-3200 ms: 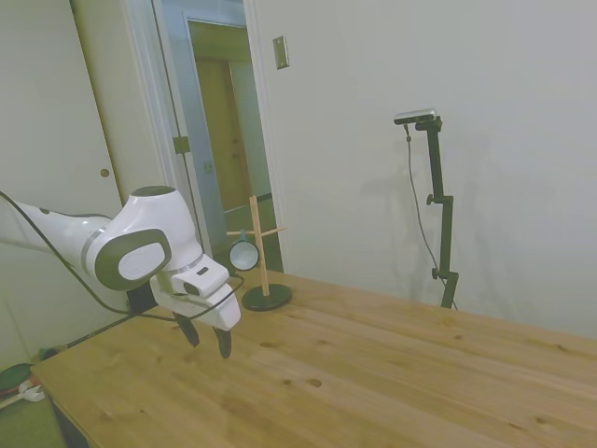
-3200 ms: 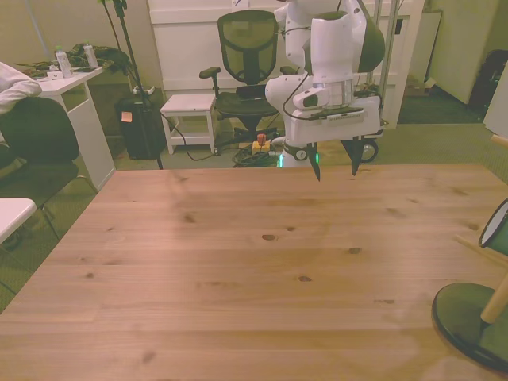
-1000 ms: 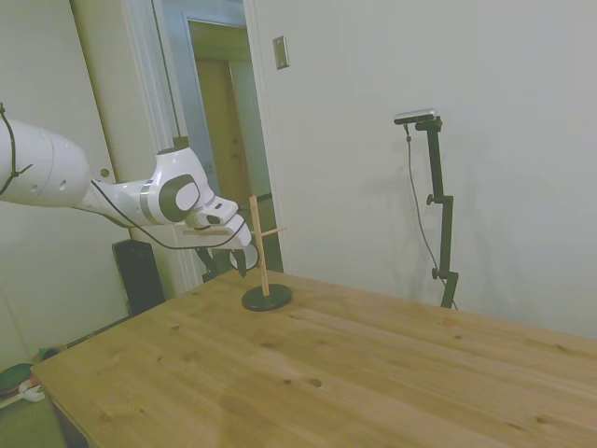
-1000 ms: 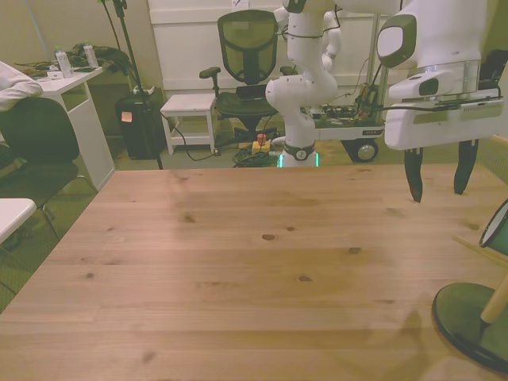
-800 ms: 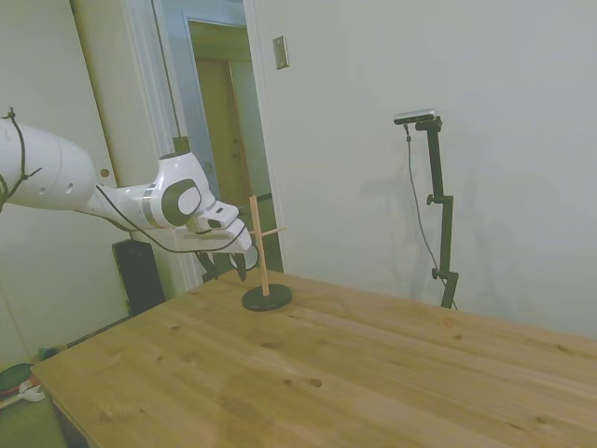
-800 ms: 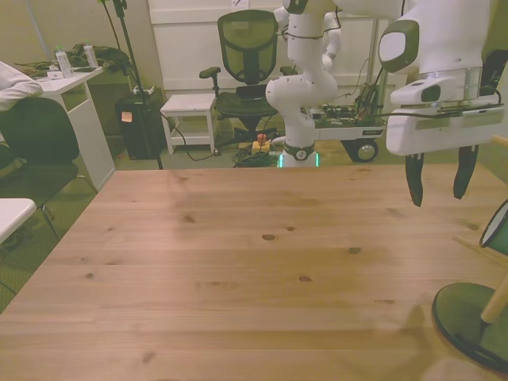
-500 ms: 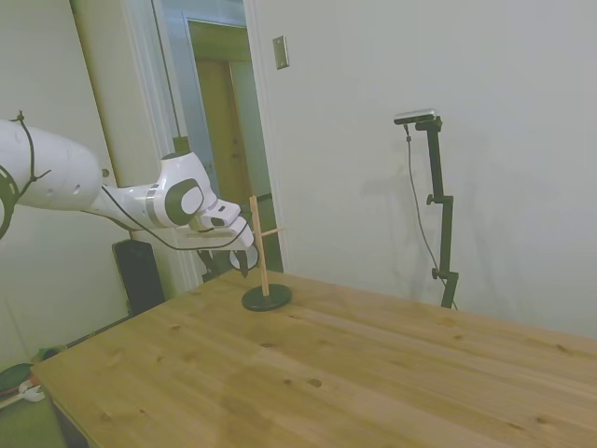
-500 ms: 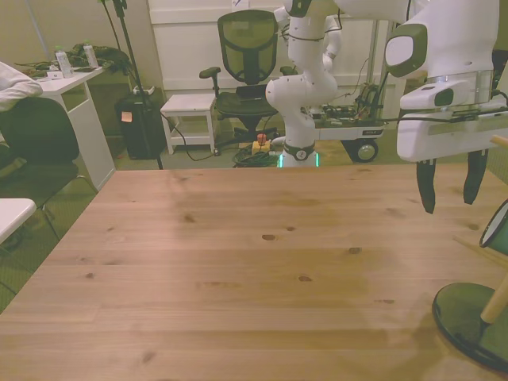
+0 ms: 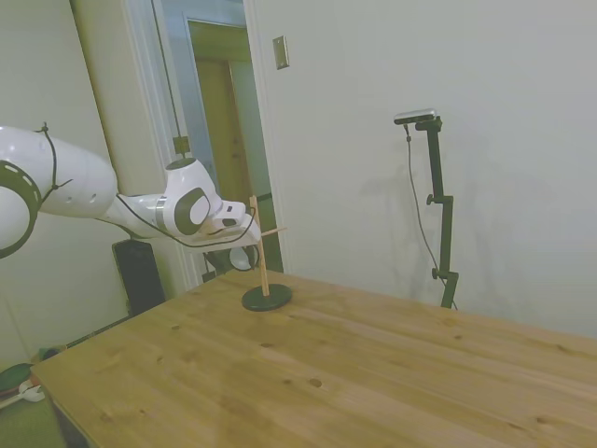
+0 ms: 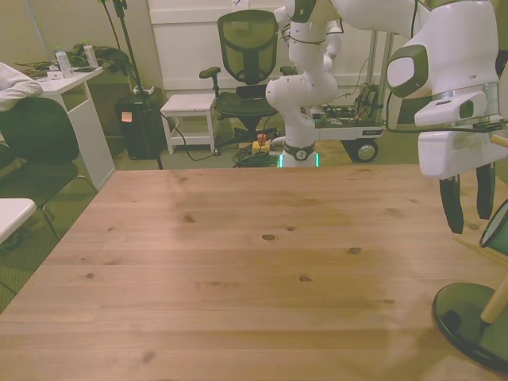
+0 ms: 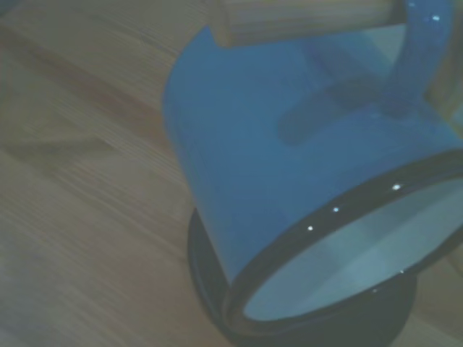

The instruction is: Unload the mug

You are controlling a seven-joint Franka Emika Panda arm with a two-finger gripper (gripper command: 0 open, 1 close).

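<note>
The blue-grey mug (image 11: pixel 289 166) hangs by its loop handle (image 11: pixel 423 58) on a wooden peg (image 11: pixel 311 18) of a mug tree, its white inside and dark rim tilted downward over the tree's dark round base (image 10: pixel 475 321). In the front view only part of the mug shows, at the right edge. My gripper (image 10: pixel 468 206) is open, with its dark fingers (image 10: pixel 452 213) pointing down just beside the mug, toward the front view's left, and nothing between them. In the side view the mug (image 9: pixel 244 259) shows below my hand, next to the tree's upright post (image 9: pixel 257 245).
The mug tree stands near the table's corner, close to the edge (image 9: pixel 210 282). Behind the table are an office chair (image 10: pixel 248 48), a small white stool (image 10: pixel 189 105), a white desk (image 10: pixel 75 95) and a cart (image 10: pixel 349 131) by the robot's base.
The gripper, still open, has moved further toward the front view's right and a little higher, coming up beside the hanging mug. The mug and tree have not moved.
</note>
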